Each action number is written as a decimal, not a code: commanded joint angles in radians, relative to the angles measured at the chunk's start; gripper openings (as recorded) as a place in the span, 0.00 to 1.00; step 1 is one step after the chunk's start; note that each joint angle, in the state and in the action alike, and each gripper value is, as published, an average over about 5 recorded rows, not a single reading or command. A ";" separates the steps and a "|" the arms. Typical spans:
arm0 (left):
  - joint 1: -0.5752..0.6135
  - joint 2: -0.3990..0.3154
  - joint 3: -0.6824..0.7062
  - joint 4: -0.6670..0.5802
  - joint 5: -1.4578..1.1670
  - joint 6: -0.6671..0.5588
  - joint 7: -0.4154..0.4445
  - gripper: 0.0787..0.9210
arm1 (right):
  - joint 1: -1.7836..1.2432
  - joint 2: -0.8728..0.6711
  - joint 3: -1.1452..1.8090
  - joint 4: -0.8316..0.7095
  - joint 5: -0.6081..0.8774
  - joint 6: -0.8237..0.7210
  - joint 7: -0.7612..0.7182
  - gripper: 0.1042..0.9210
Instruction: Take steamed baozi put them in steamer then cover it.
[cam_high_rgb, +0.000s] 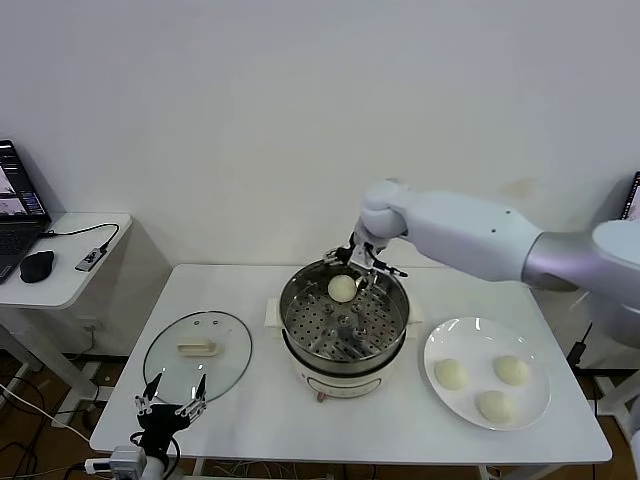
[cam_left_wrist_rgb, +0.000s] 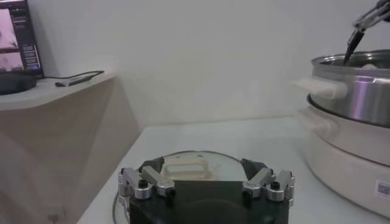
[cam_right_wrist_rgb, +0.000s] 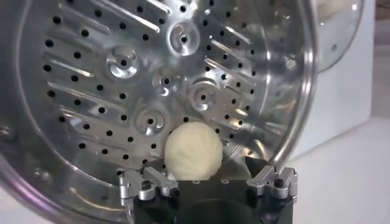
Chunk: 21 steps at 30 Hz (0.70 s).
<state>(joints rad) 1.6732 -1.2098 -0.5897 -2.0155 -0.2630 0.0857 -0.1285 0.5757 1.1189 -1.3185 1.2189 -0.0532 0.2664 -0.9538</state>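
The steamer (cam_high_rgb: 292, 305) stands mid-table, its perforated tray (cam_right_wrist_rgb: 122, 73) bare except for one baozi (cam_high_rgb: 342, 288) lying at the far side. My right gripper (cam_high_rgb: 358, 274) hangs open just over that baozi (cam_right_wrist_rgb: 194, 152), its fingers apart on either side and not pressing it. Three more baozi (cam_high_rgb: 452, 374) (cam_high_rgb: 511, 369) (cam_high_rgb: 494, 405) lie on the white plate (cam_high_rgb: 470, 335) to the steamer's right. The glass cover (cam_high_rgb: 225, 365) lies flat at the left, handle up. At the table's near-left edge my left gripper (cam_high_rgb: 171, 400) is parked open, just short of the cover (cam_left_wrist_rgb: 186, 161).
A low side table (cam_high_rgb: 70, 280) with a laptop, a mouse (cam_high_rgb: 37, 266) and a cable stands to the left, beyond the work table. The steamer's cream base and handle (cam_left_wrist_rgb: 326, 88) rise to the right of my left gripper. A white wall is close behind.
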 joint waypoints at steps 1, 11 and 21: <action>0.000 0.011 0.001 -0.010 0.000 0.004 0.001 0.88 | 0.169 -0.214 -0.036 0.268 0.288 -0.386 -0.114 0.88; -0.002 0.041 0.006 -0.011 -0.002 0.004 0.001 0.88 | 0.249 -0.567 -0.100 0.507 0.386 -0.607 -0.087 0.88; -0.026 0.044 0.021 0.004 -0.002 0.007 0.001 0.88 | 0.125 -0.790 -0.107 0.587 0.236 -0.652 -0.065 0.88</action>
<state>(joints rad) 1.6559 -1.1714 -0.5719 -2.0158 -0.2653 0.0910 -0.1276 0.7393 0.5662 -1.4072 1.6785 0.2127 -0.2664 -1.0193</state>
